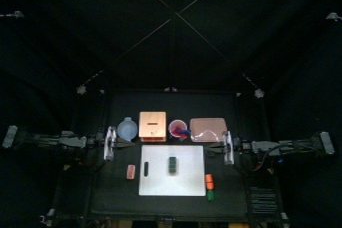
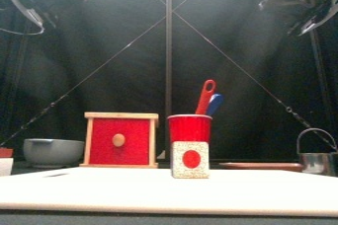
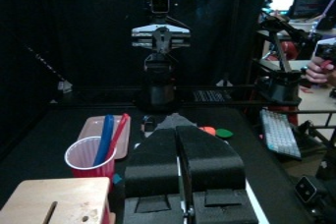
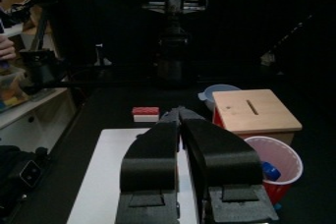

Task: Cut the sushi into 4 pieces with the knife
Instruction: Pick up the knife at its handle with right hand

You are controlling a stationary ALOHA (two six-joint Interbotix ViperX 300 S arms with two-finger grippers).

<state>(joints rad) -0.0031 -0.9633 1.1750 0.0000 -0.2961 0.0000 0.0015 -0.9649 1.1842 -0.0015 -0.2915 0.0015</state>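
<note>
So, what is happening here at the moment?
Nothing is being handled yet. The left gripper and the right gripper are moving, shut and empty, above the two sides of the table. The sushi roll lies on the white board, apparently uncut, and the two knives stand in the red cup behind it.

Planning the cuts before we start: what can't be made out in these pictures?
Sushi roll block seams: too small in top view; front view shows only one end.
Toy knives: blades hidden inside the red cup, front view.
Small toys right of the white cutting board: too small to identify, top view.
</note>
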